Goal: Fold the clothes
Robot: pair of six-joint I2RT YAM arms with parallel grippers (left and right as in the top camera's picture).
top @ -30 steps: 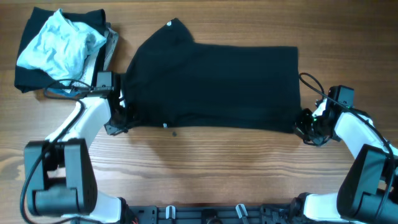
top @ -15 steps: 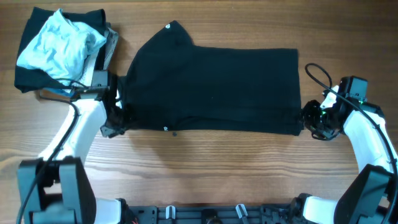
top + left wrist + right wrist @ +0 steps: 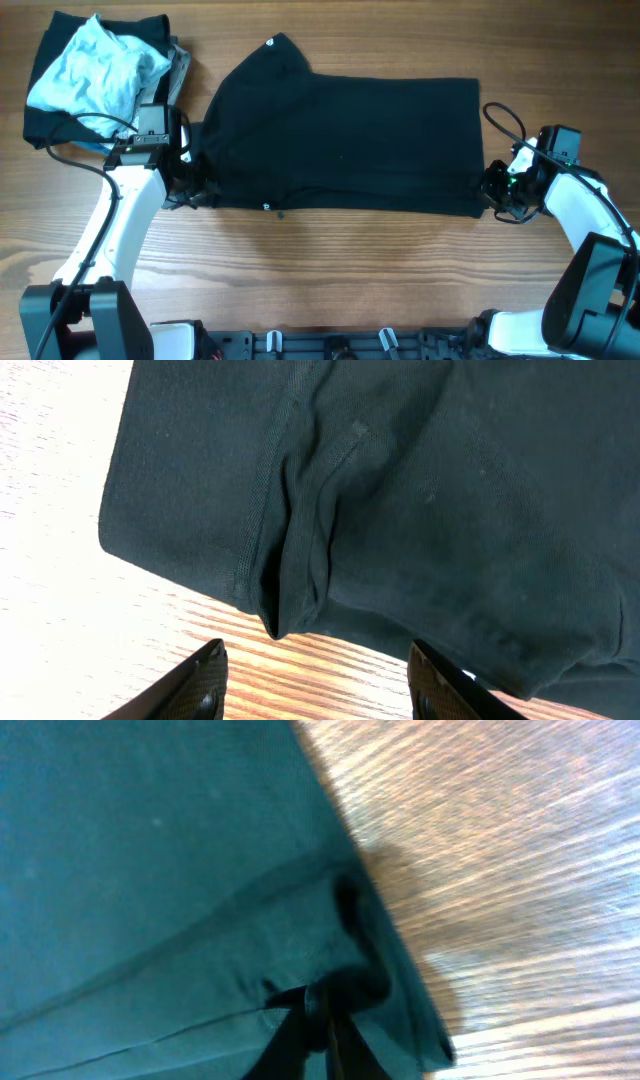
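Observation:
The black T-shirt (image 3: 340,140) lies flat across the middle of the table, folded into a wide band with a sleeve sticking up at the back left. My left gripper (image 3: 190,190) stands open at its lower left corner. In the left wrist view, bare wood shows between the fingertips (image 3: 205,680) and the shirt's bunched corner (image 3: 290,570) lies just ahead, untouched. My right gripper (image 3: 492,193) is at the lower right corner. In the right wrist view it is shut (image 3: 325,1010) on a pinched fold of the shirt (image 3: 150,870).
A pile of other garments sits at the back left: a crumpled pale blue one (image 3: 95,70) on top of a black one (image 3: 45,125), with a grey edge (image 3: 178,75) beside it. Bare wooden table (image 3: 330,270) runs along the front.
The left gripper has opened and let go of the shirt's lower left corner, and its arm has shifted towards the back. The right gripper opened, then shut again on the lower right corner.

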